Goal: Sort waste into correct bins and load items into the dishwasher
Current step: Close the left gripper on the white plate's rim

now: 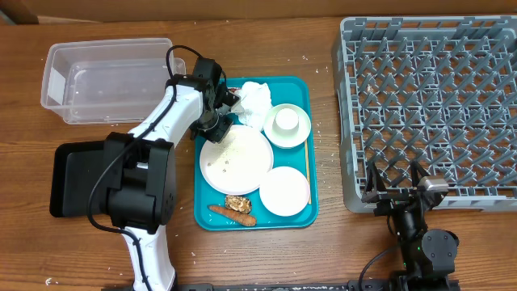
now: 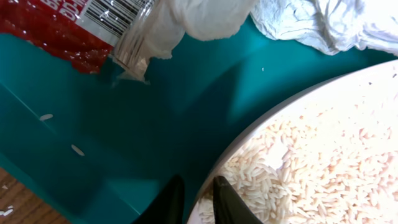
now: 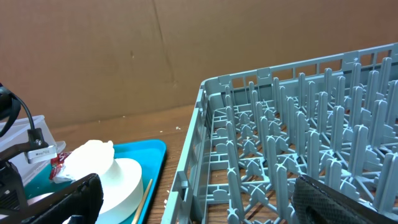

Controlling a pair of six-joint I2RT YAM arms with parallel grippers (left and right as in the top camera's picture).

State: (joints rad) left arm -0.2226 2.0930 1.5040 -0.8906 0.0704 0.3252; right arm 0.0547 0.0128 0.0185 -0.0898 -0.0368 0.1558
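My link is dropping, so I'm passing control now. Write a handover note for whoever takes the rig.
Left hand: closing on the rim of the large plate, which has rice on it.
Right hand: open, empty, at the dish rack's near edge.
On the teal tray: napkin, red wrapper, bowl with the cup in it, smaller plate, brown lump, carrot piece.
Done: nothing seen in the clear tub, black tray or rack.
Left: bin all waste, rack four dishes.
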